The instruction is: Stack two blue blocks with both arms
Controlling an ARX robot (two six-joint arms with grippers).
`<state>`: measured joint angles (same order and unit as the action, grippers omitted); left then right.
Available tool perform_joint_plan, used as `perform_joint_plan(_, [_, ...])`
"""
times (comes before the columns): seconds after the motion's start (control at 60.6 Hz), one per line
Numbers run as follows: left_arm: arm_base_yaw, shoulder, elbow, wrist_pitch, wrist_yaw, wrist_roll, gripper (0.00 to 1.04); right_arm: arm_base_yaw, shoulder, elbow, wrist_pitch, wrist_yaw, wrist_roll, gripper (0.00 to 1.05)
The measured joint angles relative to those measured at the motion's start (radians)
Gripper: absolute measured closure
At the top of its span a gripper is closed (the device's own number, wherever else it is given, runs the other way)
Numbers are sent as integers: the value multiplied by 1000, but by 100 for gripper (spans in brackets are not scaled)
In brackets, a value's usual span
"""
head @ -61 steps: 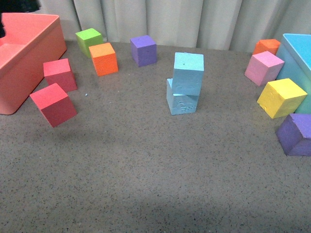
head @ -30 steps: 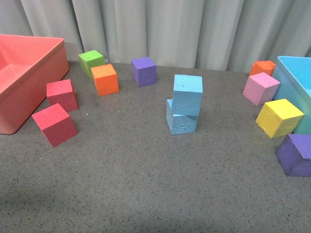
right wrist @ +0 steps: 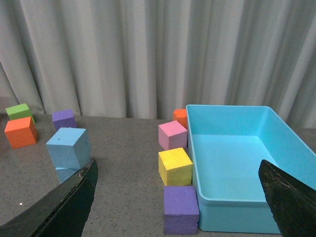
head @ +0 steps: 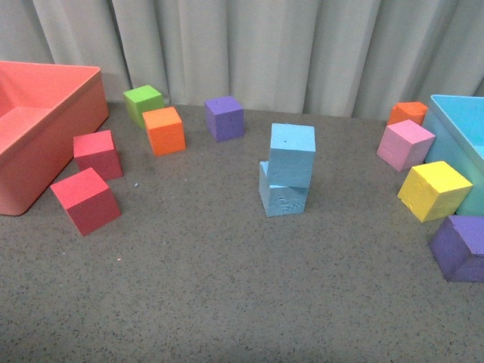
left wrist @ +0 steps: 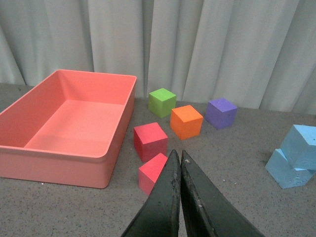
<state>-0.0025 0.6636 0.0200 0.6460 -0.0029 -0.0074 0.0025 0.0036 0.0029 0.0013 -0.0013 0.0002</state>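
Sitting mid-table, the top blue block point(head: 292, 154) rests on the scuffed lower blue block point(head: 281, 196), twisted and overhanging toward 3 o'clock. Left gripper point(left wrist: 178, 170): jaws pressed together, holding nothing, red cubes point(left wrist: 150, 141) just beyond its tips. Right gripper point(right wrist: 177, 190): jaws spread wide, empty; turquoise bin point(right wrist: 232, 111) at 3 o'clock, coral bin point(head: 72, 106) at 9.

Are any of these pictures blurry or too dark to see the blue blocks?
Front view: evenly lit and sharp; the stacked blue blocks cast only soft shadows. Left wrist view: clear, the left hand looms close. Right wrist view: clear, though the right hand darkens both lower corners.
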Motion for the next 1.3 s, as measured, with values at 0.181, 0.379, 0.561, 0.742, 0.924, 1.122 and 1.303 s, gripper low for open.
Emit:
perform_joint_plan(0.181, [0, -142, -1, -130, 0, 0, 101, 0, 0, 0, 0, 0, 0, 10])
perform_joint_plan(0.379, [0, -266, -1, -246, 0, 0, 101, 0, 0, 0, 0, 0, 0, 10])
perform_joint_plan(0.561, [0, -344, -1, -323, 0, 0, 101, 0, 0, 0, 0, 0, 0, 10])
perform_joint_plan(0.742, [0, -410, -1, -388, 0, 0, 101, 0, 0, 0, 0, 0, 0, 10])
perform_joint_plan(0.924, [0, -460, -1, -439, 0, 0, 101, 0, 0, 0, 0, 0, 0, 10])
perform_joint_plan(1.122, [0, -601, -1, -615, 2, 0, 101, 0, 0, 0, 0, 0, 0, 10])
perform_joint_plan(1.303, [0, -658, -1, -644, 1, 1, 101, 0, 0, 0, 0, 0, 0, 10])
